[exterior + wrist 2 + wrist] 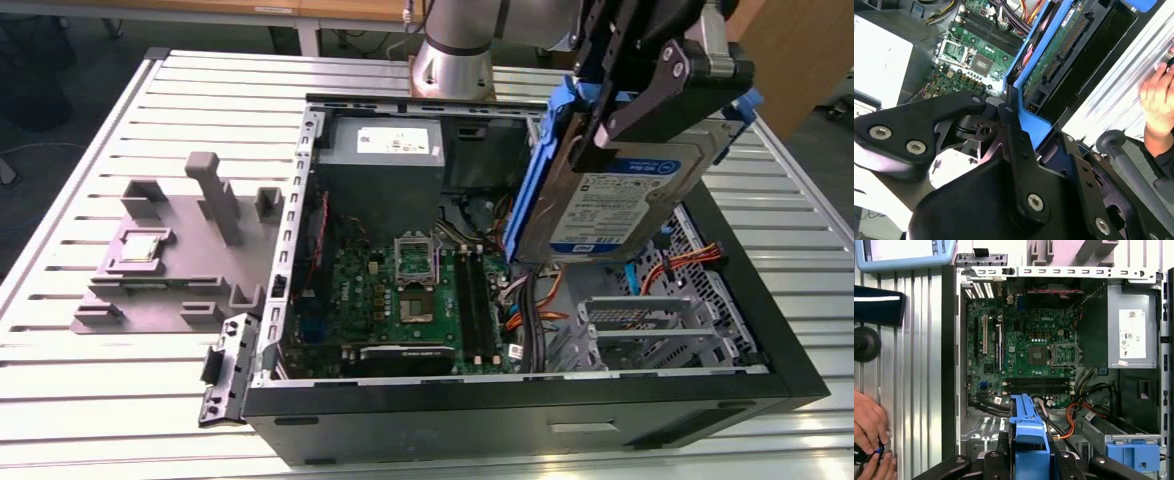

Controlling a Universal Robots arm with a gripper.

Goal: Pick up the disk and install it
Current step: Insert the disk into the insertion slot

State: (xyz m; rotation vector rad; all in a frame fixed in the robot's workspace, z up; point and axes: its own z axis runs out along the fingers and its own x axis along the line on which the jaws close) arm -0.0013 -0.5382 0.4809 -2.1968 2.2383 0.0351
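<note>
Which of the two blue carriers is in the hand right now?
The one framing the disk, clamped in the hand over the open case; the other carrier sits in the drive cage.

Dense dark print on the white-and-blue label of the disk (617, 205), fine print on the white stickers of the grey power supply (1131, 335), short white lettering on the green motherboard (1024, 350) near its processor socket, and white capitals on the blue frame of the screen unit (904, 265).
</note>
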